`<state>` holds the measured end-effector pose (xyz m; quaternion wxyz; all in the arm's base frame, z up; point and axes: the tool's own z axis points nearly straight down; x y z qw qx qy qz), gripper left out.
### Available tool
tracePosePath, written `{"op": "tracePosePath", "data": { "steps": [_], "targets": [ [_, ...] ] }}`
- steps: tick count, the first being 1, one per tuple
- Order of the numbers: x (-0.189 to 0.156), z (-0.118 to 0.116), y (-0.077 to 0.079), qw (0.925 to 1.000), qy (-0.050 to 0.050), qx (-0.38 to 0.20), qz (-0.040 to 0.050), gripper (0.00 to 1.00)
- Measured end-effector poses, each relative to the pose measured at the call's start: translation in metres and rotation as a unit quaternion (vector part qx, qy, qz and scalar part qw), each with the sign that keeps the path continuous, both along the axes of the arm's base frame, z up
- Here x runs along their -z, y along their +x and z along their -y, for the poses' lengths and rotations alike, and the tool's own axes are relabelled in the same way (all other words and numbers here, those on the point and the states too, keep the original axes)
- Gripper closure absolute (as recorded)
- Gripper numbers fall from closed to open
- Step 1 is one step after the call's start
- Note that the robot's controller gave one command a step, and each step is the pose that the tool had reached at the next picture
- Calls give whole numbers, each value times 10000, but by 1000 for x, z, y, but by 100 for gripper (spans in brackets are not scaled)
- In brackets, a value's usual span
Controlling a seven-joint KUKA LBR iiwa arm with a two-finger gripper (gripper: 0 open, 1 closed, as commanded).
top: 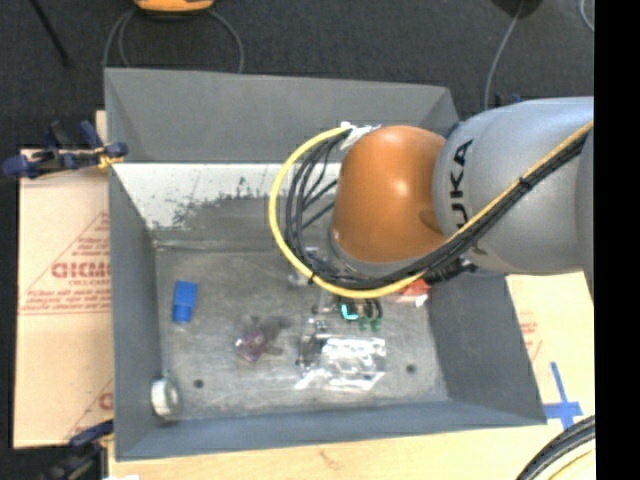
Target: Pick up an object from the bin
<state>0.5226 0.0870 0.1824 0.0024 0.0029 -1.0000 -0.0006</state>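
My gripper [320, 330] reaches down from under the orange wrist cover into the middle of the bin, towards the front. Right below and beside it lies a crumpled clear plastic packet [348, 359] with silvery glints, and the gripper's tip meets the packet's left end. A small dark purple lump [256, 341] rests on the floor just left of the gripper. Something small and green [366, 314] shows at the gripper's right side; whether it is a loose thing or part of the robot I cannot tell.
A blue block [185, 302] lies near the left wall. A grey ring-shaped roll [165, 397] sits in the front left corner. A bit of red [416, 294] peeks out under the arm on the right. The arm covers the bin's right rear part.
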Motion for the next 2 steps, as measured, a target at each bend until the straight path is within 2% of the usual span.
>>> {"op": "tracePosePath", "data": {
  "steps": [1,2],
  "targets": [
    [109,-18,25,9894,-7,-1448,61,0],
    [80,-26,32,9890,-5,-1476,63,0]
  ]
}}
